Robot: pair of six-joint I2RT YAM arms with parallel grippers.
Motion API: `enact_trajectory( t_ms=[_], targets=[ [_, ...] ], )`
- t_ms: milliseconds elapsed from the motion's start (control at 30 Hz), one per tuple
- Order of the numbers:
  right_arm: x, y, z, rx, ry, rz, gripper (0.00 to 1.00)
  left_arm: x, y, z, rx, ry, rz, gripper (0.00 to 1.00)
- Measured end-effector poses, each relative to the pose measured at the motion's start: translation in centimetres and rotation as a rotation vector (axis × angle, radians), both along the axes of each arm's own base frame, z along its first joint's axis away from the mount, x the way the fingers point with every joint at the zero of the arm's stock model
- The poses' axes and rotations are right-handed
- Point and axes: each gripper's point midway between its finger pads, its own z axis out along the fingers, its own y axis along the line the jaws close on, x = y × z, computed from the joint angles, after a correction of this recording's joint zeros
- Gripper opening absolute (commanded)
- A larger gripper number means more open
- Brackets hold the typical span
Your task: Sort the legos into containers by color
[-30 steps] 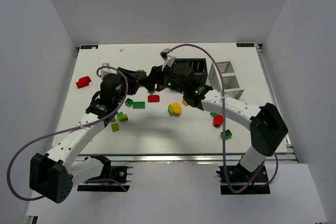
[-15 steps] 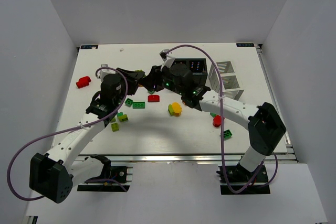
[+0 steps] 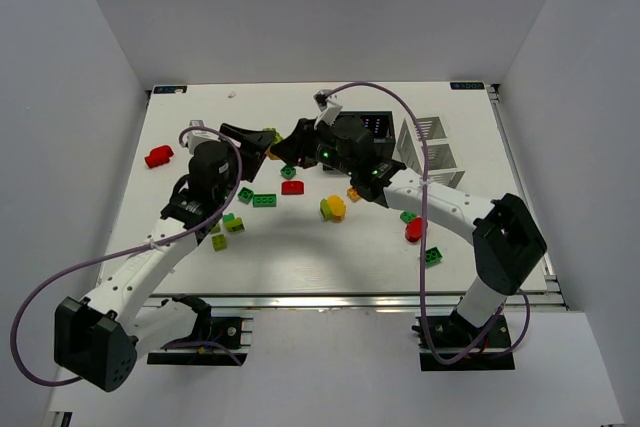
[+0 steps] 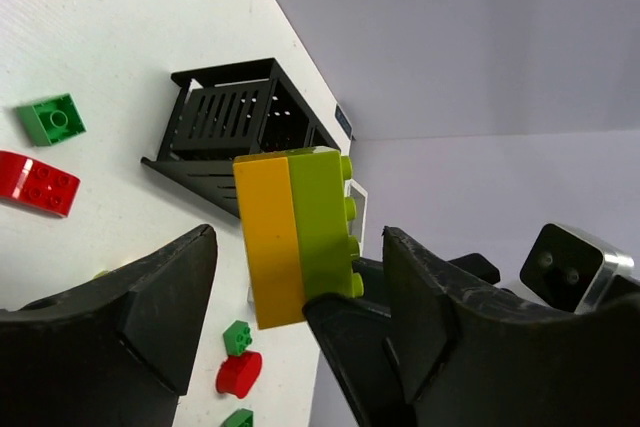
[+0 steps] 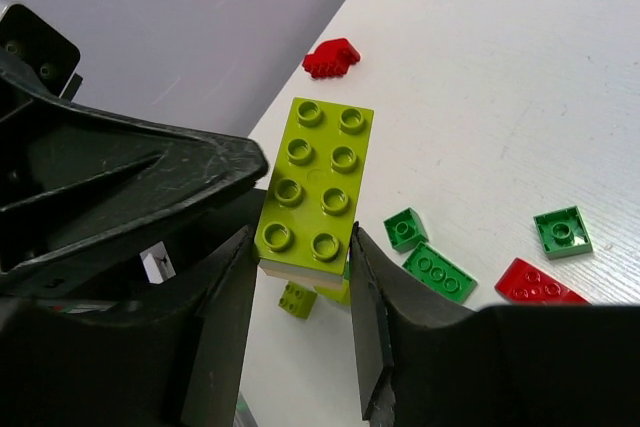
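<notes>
My right gripper (image 5: 300, 237) is shut on a two-colour stack, lime on orange (image 5: 318, 182), and holds it above the table. My left gripper (image 4: 300, 237) is open, with its jaws on either side of that stack (image 4: 295, 232) and a gap on both sides. In the top view the two grippers meet at the far middle, left (image 3: 255, 142) and right (image 3: 290, 142). The black box (image 3: 378, 127) is largely hidden by the right arm and also shows in the left wrist view (image 4: 235, 117). The white basket (image 3: 432, 152) stands to its right.
Loose bricks lie on the table: a red one (image 3: 158, 156) at far left, green ones (image 3: 264, 200) (image 3: 290, 172), a red one (image 3: 292, 187), a yellow and lime piece (image 3: 333, 208), a red rounded one (image 3: 415, 230), a green one (image 3: 432, 256), a lime one (image 3: 219, 242).
Both grippers have barely moved, still meeting at the stack. A small green brick beneath them now shows. The loose bricks have not moved.
</notes>
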Motion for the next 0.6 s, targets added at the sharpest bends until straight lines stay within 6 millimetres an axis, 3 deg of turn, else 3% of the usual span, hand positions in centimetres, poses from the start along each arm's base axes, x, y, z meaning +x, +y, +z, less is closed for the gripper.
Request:
enact_trajectory(
  t_ms=[233, 467, 600],
  targets=[
    [1.3, -1.4, 0.6, 0.041, 0.001, 0.019, 0.0, -0.1, 1.3, 1.7, 0.09, -0.036, 0.036, 0.87],
    [2.7, -4.3, 2.0, 0.09, -0.038, 0.088, 0.0, -1.3, 3.2, 6.2, 0.17, -0.164, 0.071, 0.95],
    [3.5, -6.9, 3.0, 0.128, -0.082, 0.147, 0.0, -1.9, 2.3, 8.9, 0.173, -0.296, 0.004, 0.96]
  ],
)
